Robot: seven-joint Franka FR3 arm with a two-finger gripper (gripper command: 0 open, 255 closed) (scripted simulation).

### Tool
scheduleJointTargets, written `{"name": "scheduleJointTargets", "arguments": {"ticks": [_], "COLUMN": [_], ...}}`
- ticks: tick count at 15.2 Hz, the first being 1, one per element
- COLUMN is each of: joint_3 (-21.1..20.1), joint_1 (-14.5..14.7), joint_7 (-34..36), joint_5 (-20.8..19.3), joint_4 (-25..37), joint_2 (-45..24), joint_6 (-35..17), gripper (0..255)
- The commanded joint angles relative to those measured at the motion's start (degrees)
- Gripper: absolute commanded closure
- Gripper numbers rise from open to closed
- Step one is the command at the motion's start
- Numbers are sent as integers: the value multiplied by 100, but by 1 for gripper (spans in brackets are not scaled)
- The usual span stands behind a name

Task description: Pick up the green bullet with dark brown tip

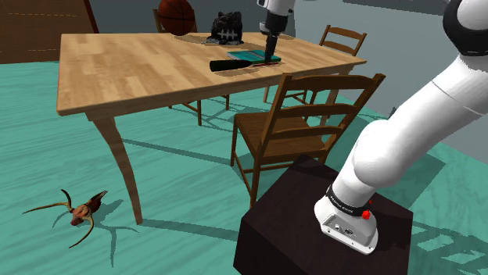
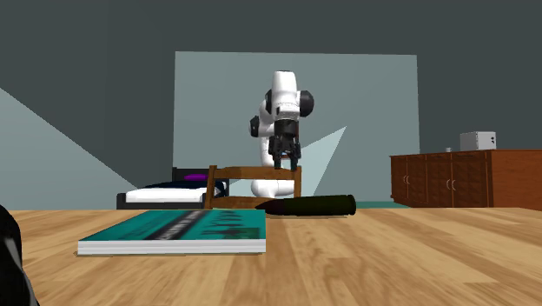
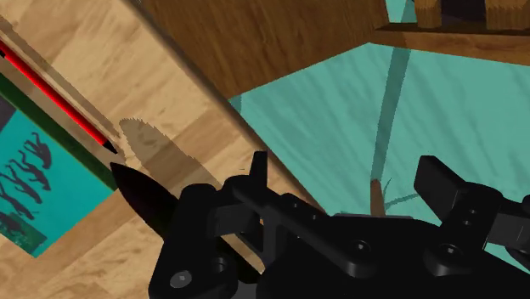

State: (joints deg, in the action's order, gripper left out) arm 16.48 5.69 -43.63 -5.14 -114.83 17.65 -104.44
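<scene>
The bullet [image 1: 231, 65] lies on its side on the wooden table [image 1: 117, 62], dark olive with a near-black pointed tip. From the second exterior view the bullet [image 2: 313, 206] rests behind a teal book [image 2: 174, 230]. My gripper [image 1: 271, 55] hangs a little above the table at the bullet's tip end, close to the table's edge by the chair. The gripper [image 2: 287, 162] is open with nothing between its fingers. In the wrist view the bullet's tip [image 3: 144, 197] pokes out beside one finger of the gripper [image 3: 348, 183], not between the fingers.
The teal book [image 1: 250, 56] lies beside the bullet, with a thin red stick [image 3: 59, 93] along its edge. A basketball [image 1: 176, 16] and a dark object [image 1: 227, 30] sit at the table's far side. A wooden chair stands between stand and table. An antlered skull [image 1: 78, 211] lies on the floor.
</scene>
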Motion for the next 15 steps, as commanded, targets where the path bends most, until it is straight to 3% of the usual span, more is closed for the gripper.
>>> {"name": "scheduleJointTargets", "arguments": {"ticks": [1, 8, 12, 15], "joint_3": [221, 537, 421, 233], "joint_1": [85, 15, -280, -581], "joint_7": [-707, -2840, -3824, -4376], "joint_5": [187, 1056, 1510, 1764], "joint_4": [532, 2578, 4136, 5635], "joint_2": [-579, -2558, -3797, -4831], "joint_6": [17, 465, 1015, 1606], "gripper": [0, 0, 0, 0]}}
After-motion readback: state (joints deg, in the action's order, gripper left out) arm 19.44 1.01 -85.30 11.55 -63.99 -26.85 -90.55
